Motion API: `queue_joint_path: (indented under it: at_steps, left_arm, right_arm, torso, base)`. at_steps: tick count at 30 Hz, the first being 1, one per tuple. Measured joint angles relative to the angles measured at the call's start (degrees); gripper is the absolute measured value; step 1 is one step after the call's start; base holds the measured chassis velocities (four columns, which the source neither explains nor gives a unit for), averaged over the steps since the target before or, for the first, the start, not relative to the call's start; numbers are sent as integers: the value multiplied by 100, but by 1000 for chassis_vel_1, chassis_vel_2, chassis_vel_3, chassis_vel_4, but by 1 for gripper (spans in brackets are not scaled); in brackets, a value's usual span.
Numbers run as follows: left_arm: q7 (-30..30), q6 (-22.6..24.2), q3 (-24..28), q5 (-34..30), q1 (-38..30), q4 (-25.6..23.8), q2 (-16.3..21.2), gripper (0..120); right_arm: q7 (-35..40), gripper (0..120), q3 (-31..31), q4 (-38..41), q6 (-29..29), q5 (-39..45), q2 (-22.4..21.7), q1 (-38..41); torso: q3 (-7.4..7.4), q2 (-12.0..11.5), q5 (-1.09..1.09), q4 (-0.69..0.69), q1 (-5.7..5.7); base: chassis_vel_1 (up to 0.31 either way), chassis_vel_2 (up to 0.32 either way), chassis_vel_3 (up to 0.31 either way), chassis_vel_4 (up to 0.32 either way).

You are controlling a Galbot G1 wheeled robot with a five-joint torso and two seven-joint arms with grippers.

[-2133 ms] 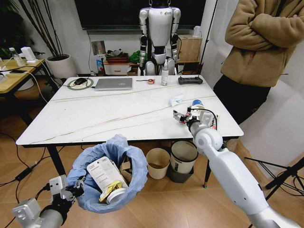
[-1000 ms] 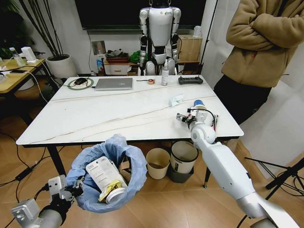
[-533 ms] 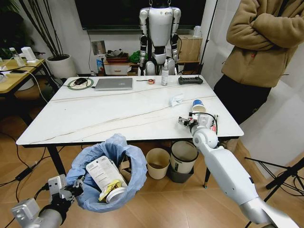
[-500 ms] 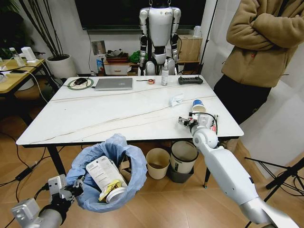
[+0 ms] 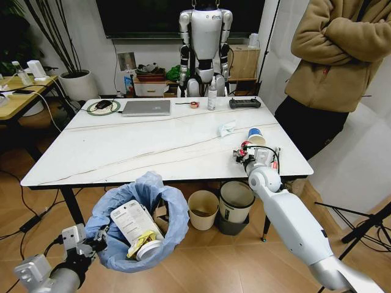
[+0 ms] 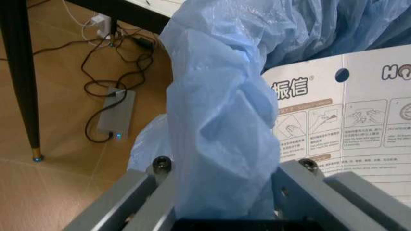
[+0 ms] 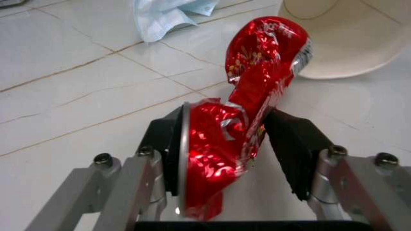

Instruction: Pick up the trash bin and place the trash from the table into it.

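Note:
The trash bin [image 5: 142,227], lined with a billowing light-blue bag, hangs low at the front left, below the table's [image 5: 134,146] edge. My left gripper [image 5: 93,243] is shut on its bag rim [image 6: 218,144]. A white packet [image 6: 347,125] and a yellowish wrapper [image 5: 142,245] lie inside. Over the table's right side, my right gripper [image 5: 244,152] is closing on the crushed red can [image 7: 250,91], which sticks out past the pads [image 7: 292,149]. Just beyond stand a tipped blue-and-white paper cup [image 5: 255,136] [image 7: 347,33] and a crumpled pale-blue paper [image 5: 227,128] [image 7: 168,13].
A grey laptop [image 5: 146,107], a white spray bottle [image 5: 212,97] and a black controller [image 5: 244,103] sit along the table's far edge. A cream bin [image 5: 203,209] and a white-rimmed bin [image 5: 236,204] stand under the table. A person [image 5: 336,61] stands at the right.
My right gripper has drifted a little to the right, closer to the paper cup. The left gripper and the trash bin have stayed put.

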Motion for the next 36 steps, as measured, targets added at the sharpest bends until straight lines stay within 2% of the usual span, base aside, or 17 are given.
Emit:
queue_joint_path:
  at_steps: [2, 8, 16, 20, 27, 31, 36]
  left_arm:
    - [-1, 2, 1, -1, -2, 1, -2, 0]
    - [-4, 5, 3, -3, -2, 1, 6, 0]
    - [-5, 8, 4, -9, -8, 1, 27, 0]
    - [-5, 9, 6, -15, -13, 10, 33, 0]
    - [-16, 20, 10, -51, -34, 32, 40, 0]
    - [-25, 27, -8, -73, -23, 41, 88, 0]
    - [-47, 37, -67, -113, -16, 28, 144, 0]
  right_arm:
    - [-1, 34, 0, 9, 0, 0, -7, -3]
    - [-2, 22, 3, 30, 0, 2, -21, -13]
    - [-7, 22, 5, 114, 9, 34, -81, -35]
    - [-93, 22, 20, 367, 42, 316, -218, -50]
    - [-1138, 22, -59, 1506, 551, 1109, -891, -331]
    - [-2128, 22, -479, 2486, 1062, 1443, -1362, -506]
    - [-2668, 22, -1031, 3107, 1359, 1747, -1499, -506]
  torso:
    - [0, 0, 0, 0, 0]
    - [1, 0, 0, 0, 0]
    - [1, 0, 0, 0, 1]
    - [1, 0, 1, 1, 1]
    - [0, 0, 0, -1, 1]
    - [0, 0, 0, -2, 1]
    - [0, 0, 0, 1, 0]
  base:
    - [0, 0, 0, 0]
    - [0, 0, 0, 0]
    - [0, 0, 0, 0]
    - [0, 0, 0, 0]
    - [0, 0, 0, 0]
    - [0, 0, 0, 0]
    - [0, 0, 0, 0]
